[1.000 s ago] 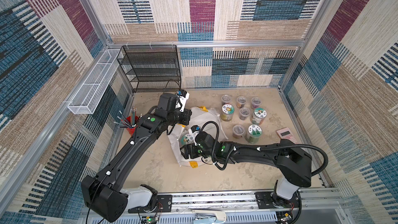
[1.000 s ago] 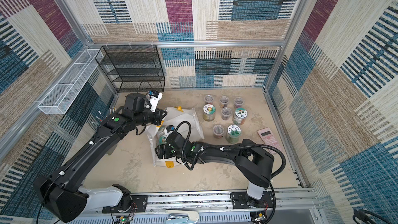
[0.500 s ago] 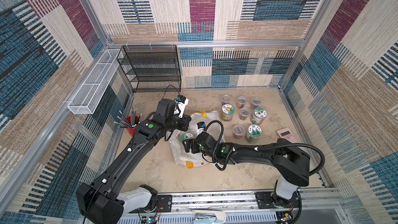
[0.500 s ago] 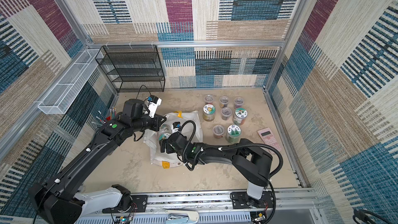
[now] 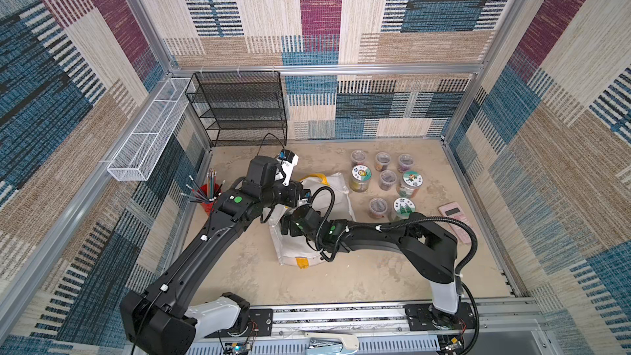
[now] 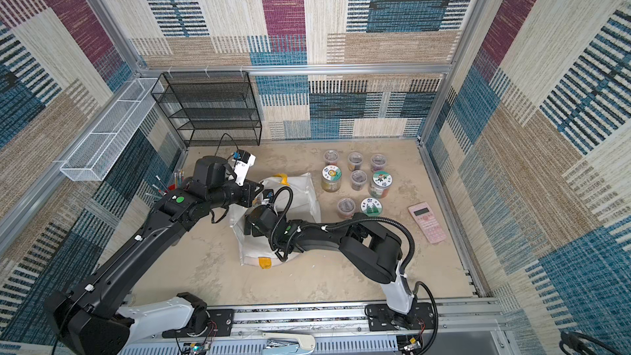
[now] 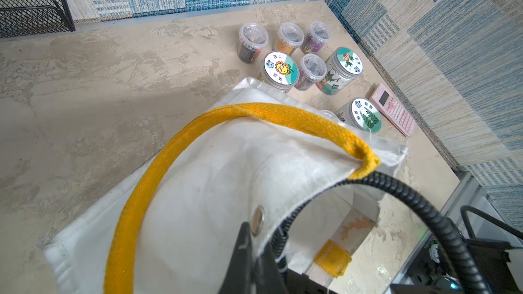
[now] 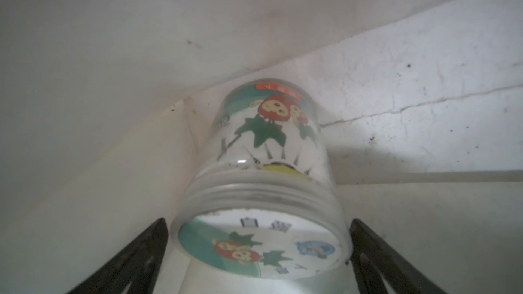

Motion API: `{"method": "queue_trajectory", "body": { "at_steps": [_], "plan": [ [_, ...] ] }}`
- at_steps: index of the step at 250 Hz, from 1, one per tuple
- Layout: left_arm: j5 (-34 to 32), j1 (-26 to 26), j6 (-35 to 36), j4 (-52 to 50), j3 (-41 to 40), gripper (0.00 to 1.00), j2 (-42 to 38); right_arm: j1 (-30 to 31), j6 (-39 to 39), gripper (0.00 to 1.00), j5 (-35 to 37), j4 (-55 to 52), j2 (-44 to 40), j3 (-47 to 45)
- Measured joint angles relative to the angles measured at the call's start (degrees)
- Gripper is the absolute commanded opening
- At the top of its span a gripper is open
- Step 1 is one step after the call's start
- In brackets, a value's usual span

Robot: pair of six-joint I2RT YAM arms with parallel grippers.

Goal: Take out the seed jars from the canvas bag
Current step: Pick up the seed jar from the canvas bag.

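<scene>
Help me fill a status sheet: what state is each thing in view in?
Bag: lying on the table, one rim held up.
Left end effector: shut on the bag's rim.
Jar in bag: on its side, lid on.
Right end effector: open inside the bag, jaws either side of that jar's lid.
Eight jars on the table: upright, lids on.
Pencil cup: upright.
Calculator: flat, face up.

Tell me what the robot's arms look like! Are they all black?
Mostly. The left arm and right arm are chunky black tubes with white base segments and small round green dots. A ribbed black cable loops off the right arm. The right end effector has thin, black, pointed fingers.
</scene>
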Motion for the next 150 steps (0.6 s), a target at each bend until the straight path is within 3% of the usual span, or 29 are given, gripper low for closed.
{"method": "queue_trajectory", "body": {
  "at_steps": [41,93,120,150],
  "plan": [
    [0.0,0.0,0.0,0.0,0.6,0.0,0.8,0.0,0.0,0.99,0.3,-1.0,1.4,2.2],
    [0.0,0.0,0.0,0.0,0.8,0.0,1.5,0.0,-0.1,0.66,1.0,-1.7,3.2,4.0],
    [0.0,0.0,0.0,0.0,0.9,0.0,1.6,-0.1,-0.3,0.57,1.4,-1.7,3.1,3.8],
    [-0.2,0.0,0.0,0.0,1.4,0.0,2.0,-0.1,-1.0,0.55,1.9,-2.0,1.6,2.9]
  ]
}}
